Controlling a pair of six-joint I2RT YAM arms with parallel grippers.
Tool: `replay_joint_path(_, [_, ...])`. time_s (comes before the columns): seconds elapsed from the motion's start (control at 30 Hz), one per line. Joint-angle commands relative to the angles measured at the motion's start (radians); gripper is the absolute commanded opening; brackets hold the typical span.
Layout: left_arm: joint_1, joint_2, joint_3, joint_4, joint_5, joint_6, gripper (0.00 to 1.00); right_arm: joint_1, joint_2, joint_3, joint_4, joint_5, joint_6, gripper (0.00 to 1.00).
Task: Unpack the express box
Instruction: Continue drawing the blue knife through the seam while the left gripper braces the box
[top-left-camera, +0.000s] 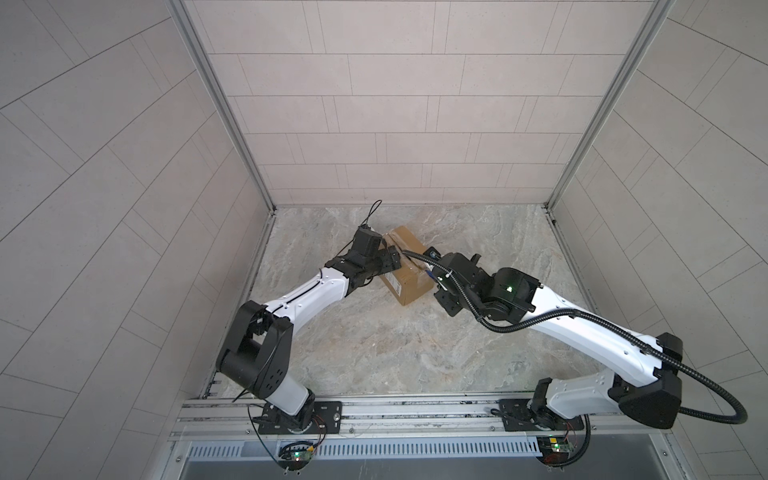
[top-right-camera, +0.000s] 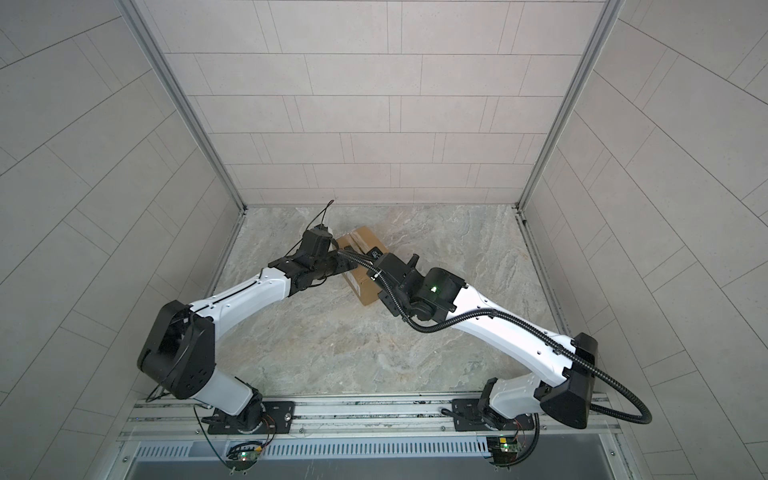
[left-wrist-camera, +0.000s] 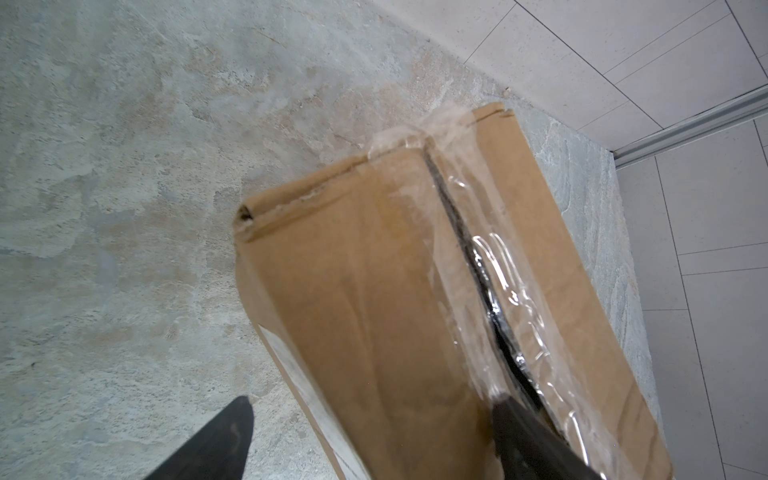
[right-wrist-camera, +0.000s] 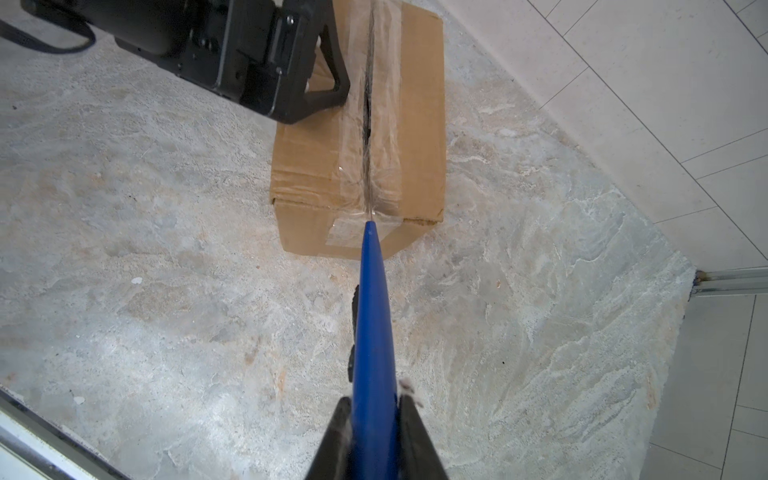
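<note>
Brown cardboard box (top-left-camera: 411, 282) toward the worktop's (top-left-camera: 374, 340) back edge. My left jaws stand wide open, one finger (left-wrist-camera: 528, 436) on its taped lid. My right jaws grip a blue knife (right-wrist-camera: 374, 311), tip at the seam.

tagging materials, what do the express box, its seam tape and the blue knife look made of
The express box: matte brown cardboard, creased, frayed flap edges. The seam tape: clear glossy plastic film, wrinkled, glinting. The blue utility knife: smooth, slightly shiny body, probably plastic.
</note>
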Motion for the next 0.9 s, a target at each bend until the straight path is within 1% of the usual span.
replay_joint_path(0.0, [0.014, 0.037, -0.022, -0.087, -0.033, 0.005, 0.92, 0.000, -0.031, -0.019, -0.109, 0.004, 0.014, 0.00])
replay_joint_path(0.37, [0.016, 0.027, -0.020, -0.084, -0.026, 0.008, 0.92, -0.001, 0.012, -0.029, 0.028, -0.046, 0.011, 0.00])
replay_joint_path(0.6, [0.016, 0.028, -0.023, -0.072, -0.010, 0.003, 0.92, -0.001, 0.029, -0.054, 0.109, -0.079, 0.033, 0.00])
replay_joint_path(0.73, [0.016, 0.029, -0.022, -0.070, -0.011, 0.003, 0.92, -0.002, 0.024, -0.063, 0.108, -0.062, 0.031, 0.00])
replay_joint_path(0.87, [0.020, 0.026, -0.025, -0.071, -0.010, 0.006, 0.92, -0.021, -0.007, -0.068, 0.062, -0.039, 0.019, 0.00])
